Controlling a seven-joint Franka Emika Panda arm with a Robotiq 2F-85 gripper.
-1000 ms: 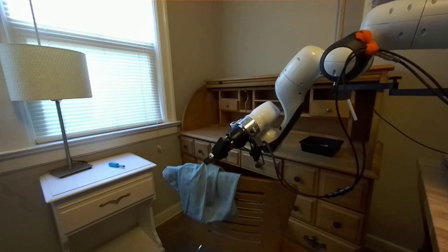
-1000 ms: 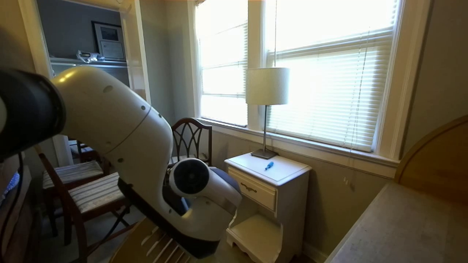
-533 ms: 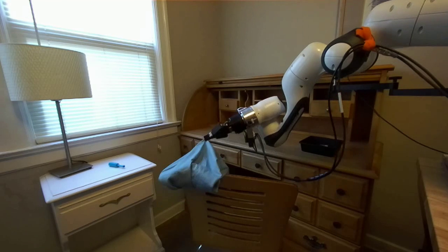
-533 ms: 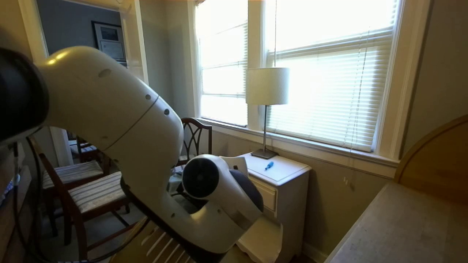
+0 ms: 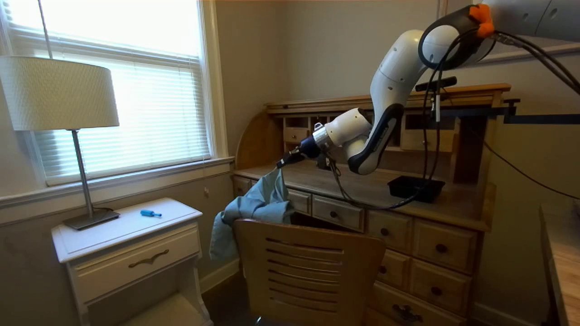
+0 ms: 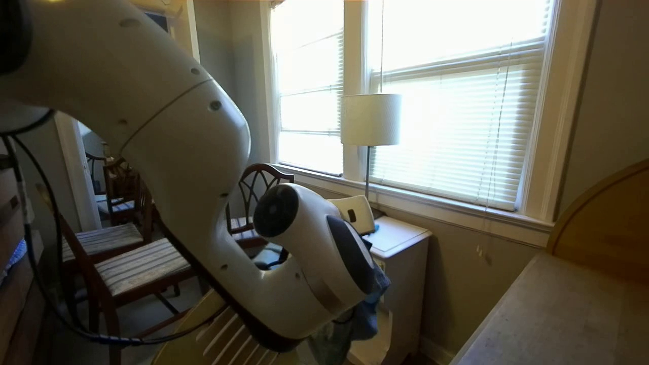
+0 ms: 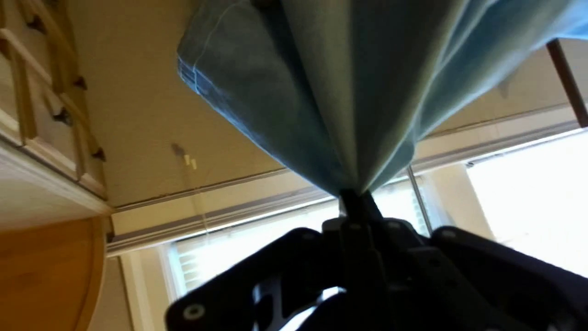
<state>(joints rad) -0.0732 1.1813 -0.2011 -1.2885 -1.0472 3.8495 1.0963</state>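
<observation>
The end effector (image 5: 278, 165) grips the cloth (image 5: 263, 203), which droops at eleven o'clock of the chair (image 5: 312, 273), partly hidden behind it in an exterior view, and is cut off at twelve in the wrist view.

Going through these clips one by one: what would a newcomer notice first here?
Probably the blue cloth, hanging gathered from the shut gripper, partly behind the chair in an exterior view. The white arm looms large in an exterior view. The lamp stands by the bright window.
</observation>
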